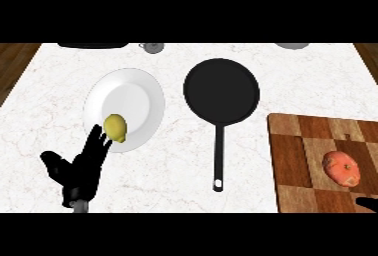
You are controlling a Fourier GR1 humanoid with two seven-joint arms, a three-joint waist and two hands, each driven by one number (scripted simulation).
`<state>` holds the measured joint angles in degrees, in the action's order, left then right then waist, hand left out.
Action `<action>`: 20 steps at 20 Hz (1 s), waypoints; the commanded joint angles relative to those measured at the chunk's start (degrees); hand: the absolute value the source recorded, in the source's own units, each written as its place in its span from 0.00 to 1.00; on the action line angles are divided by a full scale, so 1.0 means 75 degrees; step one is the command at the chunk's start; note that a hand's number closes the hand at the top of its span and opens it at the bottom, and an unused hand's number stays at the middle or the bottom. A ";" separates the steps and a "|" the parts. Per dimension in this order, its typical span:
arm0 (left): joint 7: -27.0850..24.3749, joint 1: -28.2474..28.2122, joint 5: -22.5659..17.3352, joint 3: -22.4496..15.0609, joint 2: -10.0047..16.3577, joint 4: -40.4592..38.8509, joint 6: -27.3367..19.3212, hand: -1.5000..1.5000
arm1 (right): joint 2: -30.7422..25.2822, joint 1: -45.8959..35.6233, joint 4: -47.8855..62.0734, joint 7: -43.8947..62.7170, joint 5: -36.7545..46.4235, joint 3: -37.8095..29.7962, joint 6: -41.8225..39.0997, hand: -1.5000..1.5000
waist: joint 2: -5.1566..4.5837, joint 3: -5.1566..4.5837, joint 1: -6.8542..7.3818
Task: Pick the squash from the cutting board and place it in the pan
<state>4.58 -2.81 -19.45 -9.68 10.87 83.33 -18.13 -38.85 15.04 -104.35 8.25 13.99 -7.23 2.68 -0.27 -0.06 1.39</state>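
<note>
White marble counter [310,85] — dark wood [15,60] (either side).

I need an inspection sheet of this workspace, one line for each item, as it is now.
Surface: white marble counter.
Job's things: squash lies on the board; pan holds nothing, handle toward the robot.
Clutter: lemon on a white plate; small grey things at the far edge, cut off.
Robot hands: left robot hand open, fingers up, by the plate; right robot hand only a sliver at the lower right, state unclear.
Cables: nothing seen.
Surroundings: wood beyond both sides of the counter.
</note>
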 commanded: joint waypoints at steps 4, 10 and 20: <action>-0.0019 0.0181 -0.0013 0.0081 -0.0016 -0.0298 0.0142 0.50 | -0.1275 -0.1711 0.0866 0.2157 0.0638 0.1023 -0.1891 0.00 | -0.0047 -0.0004 0.0181; 0.0298 -0.0161 0.0018 0.0131 -0.0014 0.0160 0.0156 0.50 | -0.0606 -0.2987 0.2615 0.1374 0.1367 0.1507 -0.2235 0.00 | 0.0015 0.0013 -0.0045; -0.0235 0.0367 0.0202 0.0403 -0.0435 -0.0946 0.0272 0.50 | -0.0366 -0.3269 0.3088 0.1763 0.1262 0.1729 -0.4091 0.00 | 0.0030 0.0007 -0.0183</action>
<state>2.79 -2.82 -18.18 -7.56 9.10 81.31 -16.54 -43.21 -8.87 -83.17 22.74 22.59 5.95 -25.27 0.22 0.30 0.53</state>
